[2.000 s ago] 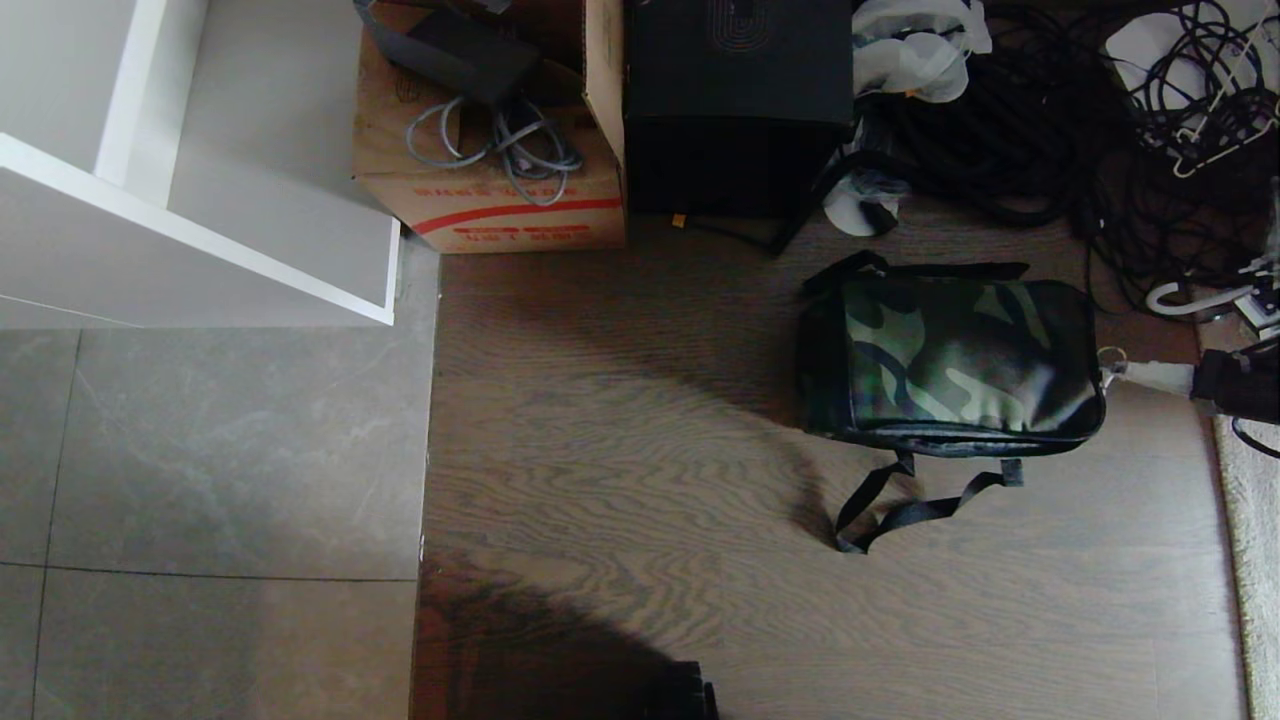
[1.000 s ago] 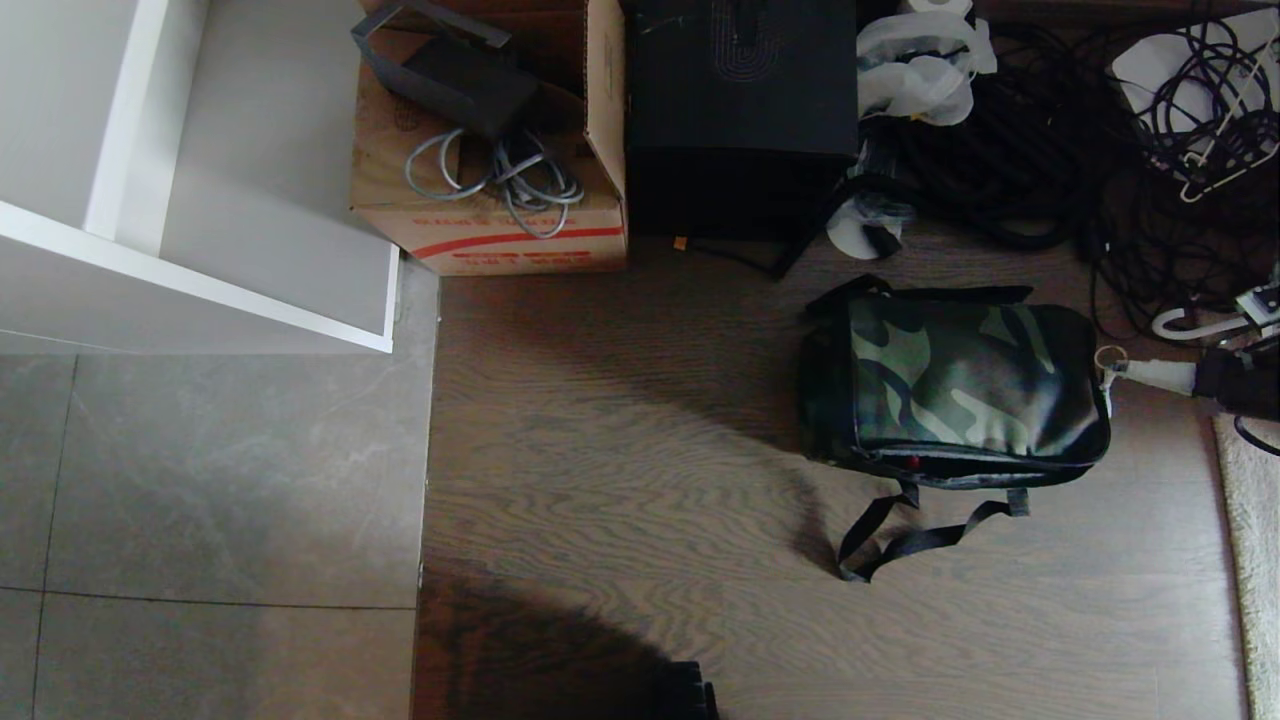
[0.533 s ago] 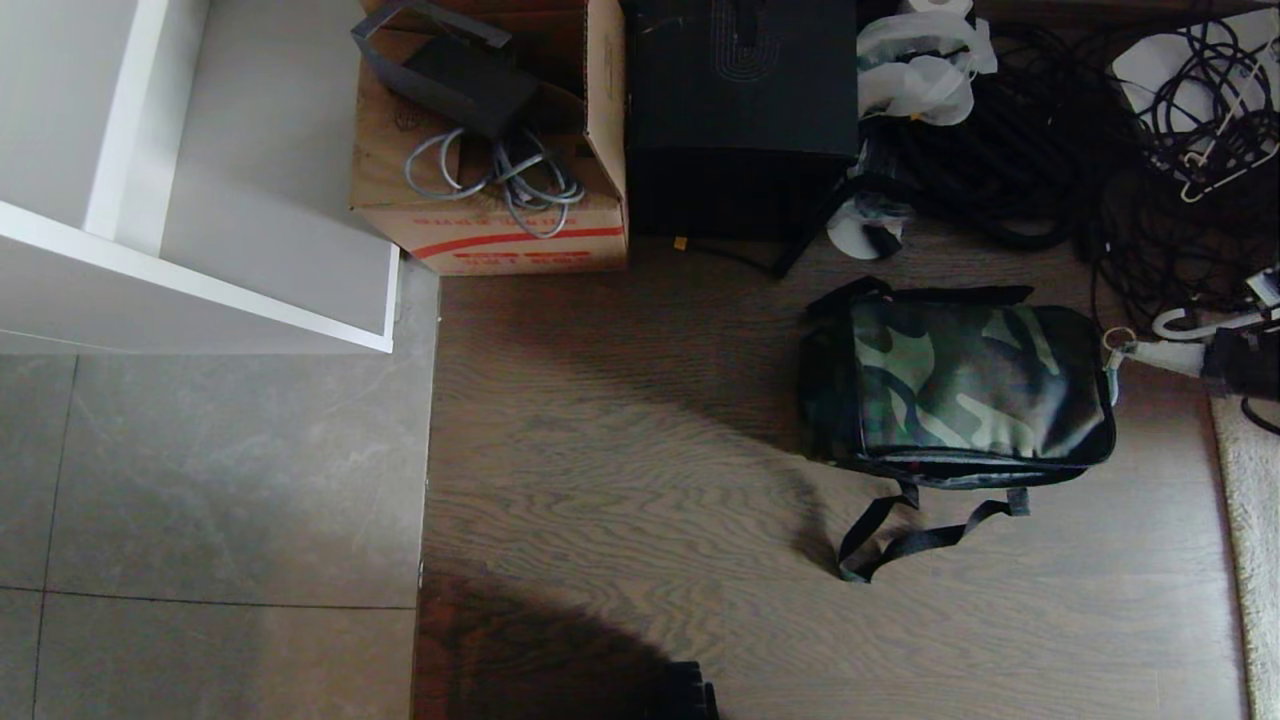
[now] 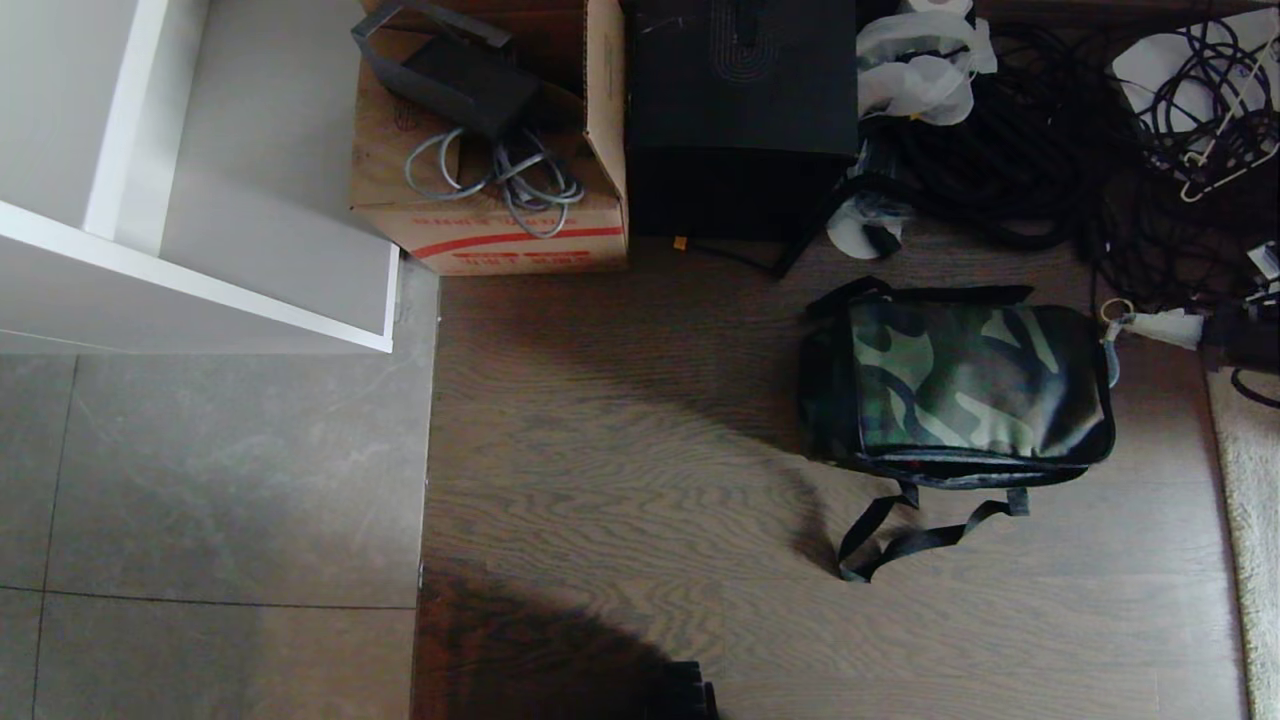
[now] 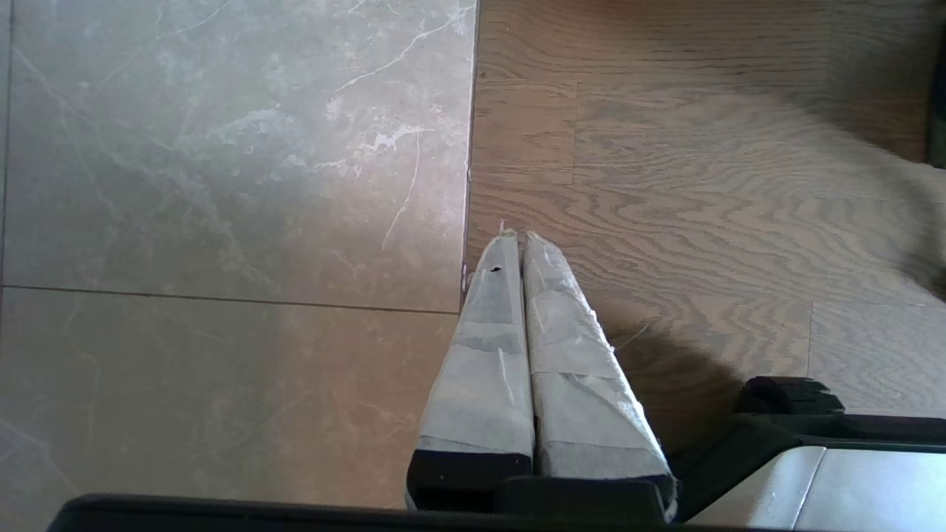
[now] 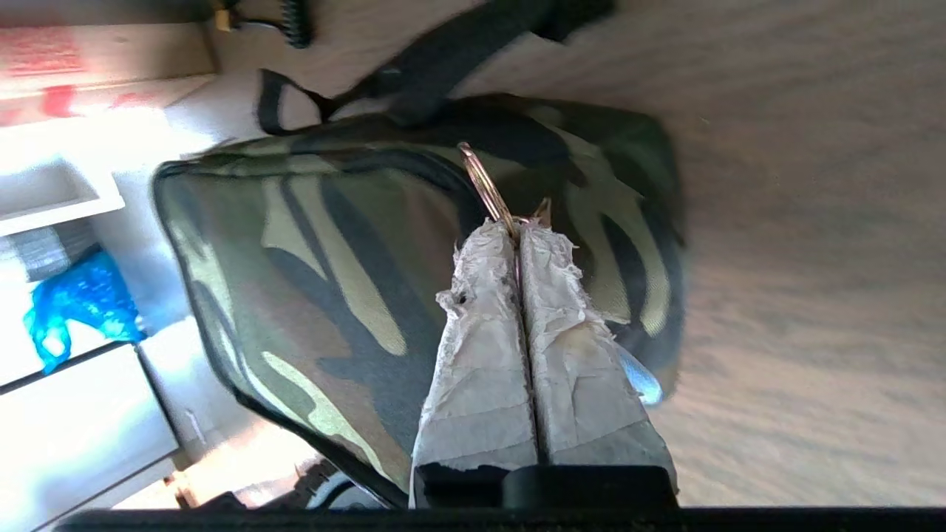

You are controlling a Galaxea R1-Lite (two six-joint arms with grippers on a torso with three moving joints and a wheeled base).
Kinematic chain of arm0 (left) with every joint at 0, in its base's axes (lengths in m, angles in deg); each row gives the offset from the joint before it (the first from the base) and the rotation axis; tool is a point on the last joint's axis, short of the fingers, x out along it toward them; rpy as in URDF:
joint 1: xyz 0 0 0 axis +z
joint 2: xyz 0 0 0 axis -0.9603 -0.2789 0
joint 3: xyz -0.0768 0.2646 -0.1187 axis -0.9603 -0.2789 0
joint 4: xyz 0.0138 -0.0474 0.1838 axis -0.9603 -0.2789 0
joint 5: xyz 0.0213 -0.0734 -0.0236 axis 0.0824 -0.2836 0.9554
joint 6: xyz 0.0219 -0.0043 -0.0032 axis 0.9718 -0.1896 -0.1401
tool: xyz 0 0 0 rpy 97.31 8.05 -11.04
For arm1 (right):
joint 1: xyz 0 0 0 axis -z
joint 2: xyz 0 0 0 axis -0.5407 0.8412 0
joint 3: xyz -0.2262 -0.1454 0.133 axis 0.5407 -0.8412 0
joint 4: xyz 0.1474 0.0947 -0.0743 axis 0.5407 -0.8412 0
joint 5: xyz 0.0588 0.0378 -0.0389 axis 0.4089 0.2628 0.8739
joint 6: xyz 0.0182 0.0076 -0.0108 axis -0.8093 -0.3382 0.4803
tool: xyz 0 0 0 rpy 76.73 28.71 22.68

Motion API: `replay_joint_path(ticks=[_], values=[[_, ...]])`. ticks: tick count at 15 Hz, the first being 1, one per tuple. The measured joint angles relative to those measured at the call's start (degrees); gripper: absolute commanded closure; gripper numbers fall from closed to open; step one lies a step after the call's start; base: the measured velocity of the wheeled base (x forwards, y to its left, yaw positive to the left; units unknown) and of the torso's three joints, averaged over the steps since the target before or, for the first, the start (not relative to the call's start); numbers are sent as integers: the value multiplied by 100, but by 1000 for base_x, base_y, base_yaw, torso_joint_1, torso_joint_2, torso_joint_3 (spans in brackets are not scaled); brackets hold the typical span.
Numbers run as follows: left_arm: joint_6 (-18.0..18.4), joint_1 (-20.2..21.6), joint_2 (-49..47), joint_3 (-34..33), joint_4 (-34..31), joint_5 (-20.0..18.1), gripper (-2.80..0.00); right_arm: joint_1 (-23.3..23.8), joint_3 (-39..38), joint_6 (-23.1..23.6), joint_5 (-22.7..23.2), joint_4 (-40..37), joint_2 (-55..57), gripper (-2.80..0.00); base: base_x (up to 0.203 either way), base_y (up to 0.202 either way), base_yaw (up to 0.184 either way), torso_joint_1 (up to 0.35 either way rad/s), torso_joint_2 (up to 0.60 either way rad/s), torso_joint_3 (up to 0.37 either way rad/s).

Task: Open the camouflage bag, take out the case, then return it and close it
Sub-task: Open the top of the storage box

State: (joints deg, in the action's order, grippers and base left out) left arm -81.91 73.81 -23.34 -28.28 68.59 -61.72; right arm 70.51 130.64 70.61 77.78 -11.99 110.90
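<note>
The camouflage bag (image 4: 965, 375) lies on the wood floor right of centre, green top up, its black strap (image 4: 910, 525) trailing toward me. My right gripper (image 4: 1130, 322) is at the bag's right end, near the far corner, shut on the metal zipper ring (image 4: 1112, 310). In the right wrist view the wrapped fingers (image 6: 480, 325) of that gripper (image 6: 517, 229) pinch the ring (image 6: 484, 185) above the bag (image 6: 310, 281). My left gripper (image 5: 517, 238) is parked, shut and empty, over the seam between tile and wood. The case is hidden.
A cardboard box (image 4: 490, 215) with grey cable and a tall black box (image 4: 740, 100) stand behind the bag. Tangled black cables (image 4: 1050, 150) fill the far right. A white shelf (image 4: 200, 260) is at the left and a pale rug (image 4: 1245, 500) at the right edge.
The view first shifted slightly as the camera moved. My right gripper has since drawn the zipper ring along the bag's right end, from its middle toward the far corner.
</note>
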Motion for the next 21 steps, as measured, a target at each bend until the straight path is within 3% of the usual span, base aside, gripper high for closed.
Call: replay_joint_path(ticks=[8, 21], values=[[1, 0, 0, 0, 2, -6, 0, -135, 65, -1292, 31, 1043, 32, 0, 0, 0, 0, 0, 0, 0], [4, 0, 0, 2, 0, -1, 0, -75, -176, -1286, -90, 870, 126, 0, 0, 0, 0, 0, 0, 0]])
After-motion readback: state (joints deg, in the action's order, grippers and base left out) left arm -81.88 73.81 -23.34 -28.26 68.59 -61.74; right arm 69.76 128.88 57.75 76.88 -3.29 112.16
